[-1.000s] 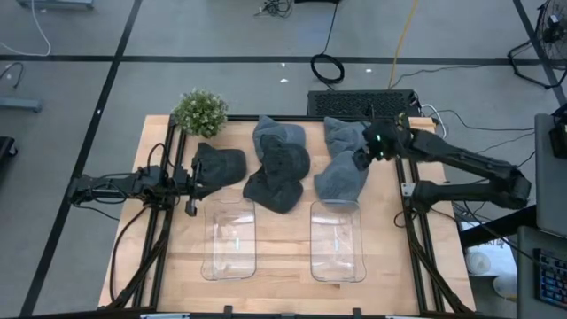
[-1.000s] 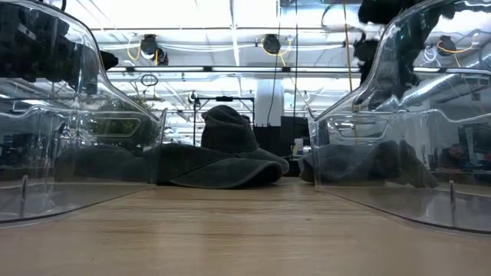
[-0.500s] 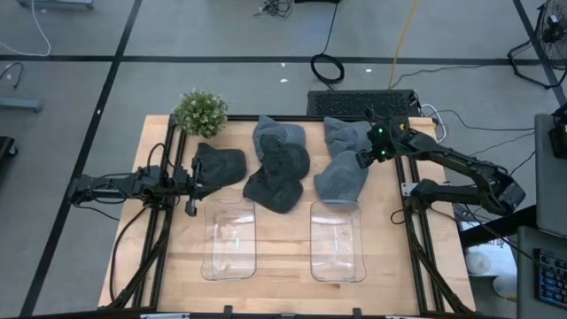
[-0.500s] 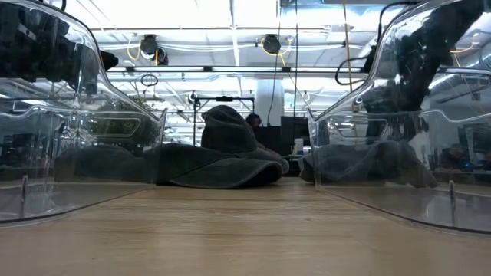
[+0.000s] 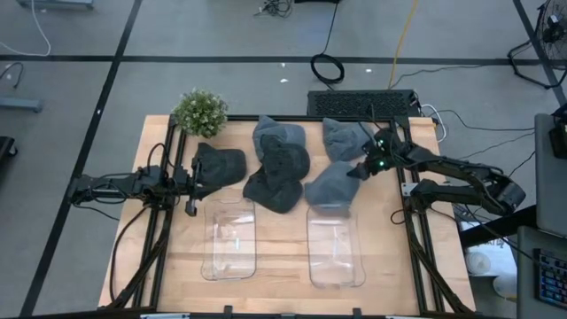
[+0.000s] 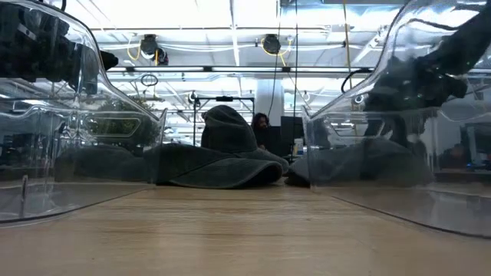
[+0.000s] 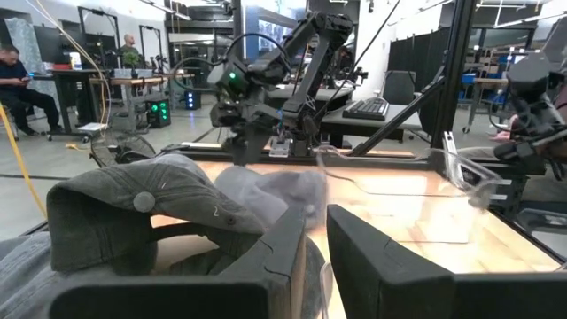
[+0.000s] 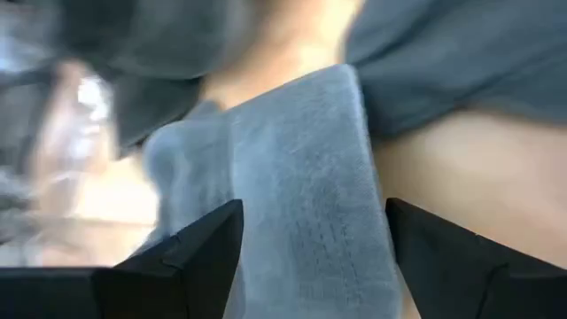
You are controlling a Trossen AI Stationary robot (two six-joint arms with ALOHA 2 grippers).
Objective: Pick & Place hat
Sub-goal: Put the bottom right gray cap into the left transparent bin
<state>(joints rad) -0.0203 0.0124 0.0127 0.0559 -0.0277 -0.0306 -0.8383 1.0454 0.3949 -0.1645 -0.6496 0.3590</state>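
Now the right gripper (image 5: 362, 167), lower than a moment ago, straddles the light grey knitted hat (image 5: 328, 184) with fingers spread, so pickup seems imminent; left gripper (image 5: 193, 179) waits nearly shut.

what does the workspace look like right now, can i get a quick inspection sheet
surface: wooden table, bare at the near edge
job's things: several grey hats; one lies against the rim of the right clear bin; left clear bin holds nothing
clutter: small potted plant at the far left corner
grippers: right gripper low at that hat, jaws open astride the grey fabric; left gripper at the dark cap, jaws nearly shut
cables: yellow cable and black loops on the floor
surroundings: keyboard behind the table; people at benches in the left wrist view
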